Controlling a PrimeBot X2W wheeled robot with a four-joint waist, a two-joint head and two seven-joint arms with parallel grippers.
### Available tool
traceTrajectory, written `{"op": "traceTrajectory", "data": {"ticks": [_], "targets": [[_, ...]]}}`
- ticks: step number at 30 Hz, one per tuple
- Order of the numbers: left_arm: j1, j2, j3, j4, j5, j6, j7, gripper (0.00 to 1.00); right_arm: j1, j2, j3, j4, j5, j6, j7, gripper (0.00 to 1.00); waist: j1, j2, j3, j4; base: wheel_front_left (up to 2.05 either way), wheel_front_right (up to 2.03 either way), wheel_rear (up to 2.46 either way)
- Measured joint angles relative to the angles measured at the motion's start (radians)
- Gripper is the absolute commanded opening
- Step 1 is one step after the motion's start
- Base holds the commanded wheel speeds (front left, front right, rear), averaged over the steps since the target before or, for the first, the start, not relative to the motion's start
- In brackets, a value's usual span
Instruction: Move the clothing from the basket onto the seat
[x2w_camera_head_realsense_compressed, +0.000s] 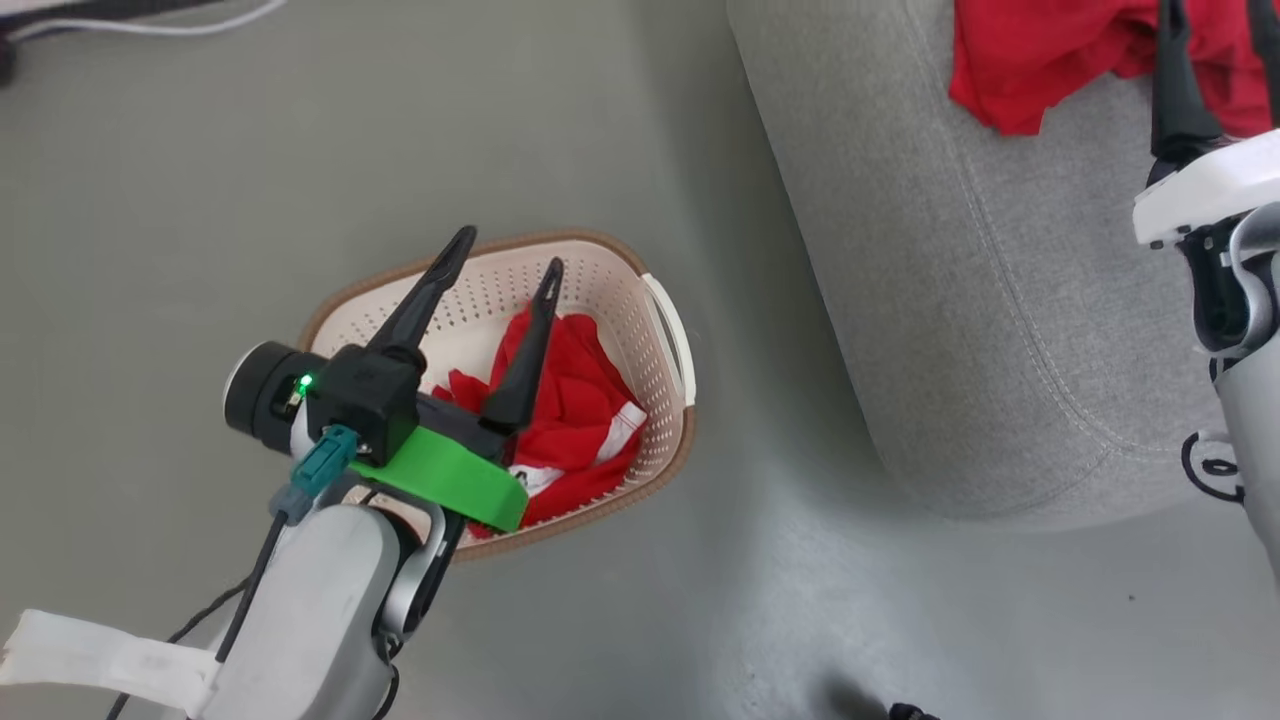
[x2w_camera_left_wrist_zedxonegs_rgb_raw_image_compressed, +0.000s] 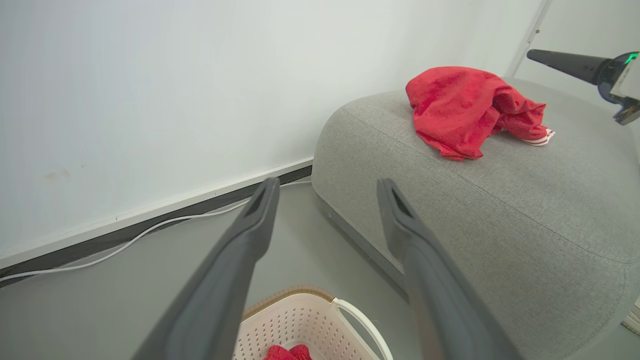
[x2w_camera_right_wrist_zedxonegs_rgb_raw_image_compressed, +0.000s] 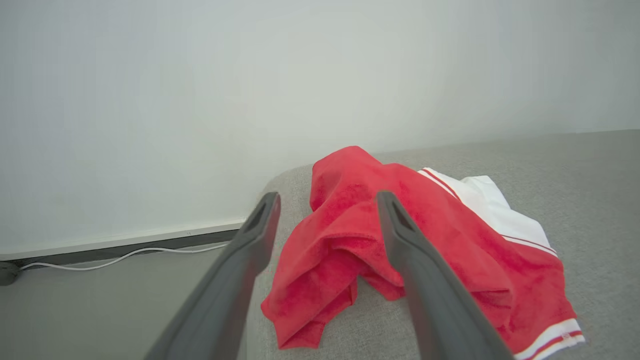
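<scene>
Head view first: your left gripper (x2w_camera_head_realsense_compressed: 511, 247) hangs over the basket (x2w_camera_head_realsense_compressed: 615, 300), its two dark fingers spread apart and holding nothing. Below it, the garment in the basket (x2w_camera_head_realsense_compressed: 575, 395) lies crumpled, red with a white band showing. The basket stands on the floor (x2w_camera_head_realsense_compressed: 180, 180), near the seat (x2w_camera_head_realsense_compressed: 980, 300) but not touching it. At the top right, the garment on the seat (x2w_camera_head_realsense_compressed: 1040, 50) lies bunched up, so I judge the job half done.

Left wrist view: the same fingers stand wide, pointing past the basket rim toward the seat rather than down at the cloth. You need to tip the wrist down before closing. If a fingertip catches a hole in the perforated wall or hooks the rim, the light basket is likely to lift or tip with the cloth. A shallow pinch on one fold may let the garment slip to the floor on the way across.

Right wrist view: your right gripper (x2w_camera_right_wrist_zedxonegs_rgb_raw_image_compressed: 328, 197) hovers over the garment on the seat, fingers parted and gripping nothing that I can see. That garment sits near the seat's rounded end, with the floor and a white cable (x2w_camera_right_wrist_zedxonegs_rgb_raw_image_compressed: 125, 255) beyond. A careless pull-away could snag the loose cloth and drag it off.
</scene>
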Motion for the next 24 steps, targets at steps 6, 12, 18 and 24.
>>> {"op": "traceTrajectory", "data": {"ticks": [6, 12, 18, 24], "targets": [[0.036, -0.004, 0.041, 0.039, -0.031, 0.019, -0.012, 1.0, 0.044, 0.016, 0.008, -0.043, -0.018, 0.007, 0.0, 1.0, 0.0, 0.0, -0.066, 0.023, 0.0, 0.0, 0.0], [0.094, -0.003, 0.098, 0.074, -0.051, 0.044, -0.022, 1.0, 0.118, 0.053, 0.026, -0.076, -0.029, 0.007, 0.0, 1.0, 0.0, 0.0, -0.144, 0.06, 0.0, 0.0, 0.0], [0.149, 0.0, 0.16, 0.094, -0.062, 0.063, -0.028, 1.0, 0.192, 0.1, 0.041, -0.111, -0.033, 0.007, 0.0, 1.0, 0.0, 0.0, -0.214, 0.106, 0.0, 0.0, 0.0], [0.218, 0.006, 0.21, 0.105, -0.064, 0.075, -0.03, 1.0, 0.287, 0.148, 0.062, -0.126, -0.035, -0.003, 0.0, 1.0, 0.0, 0.0, -0.276, 0.151, 0.0, 0.0, 0.0]]}}
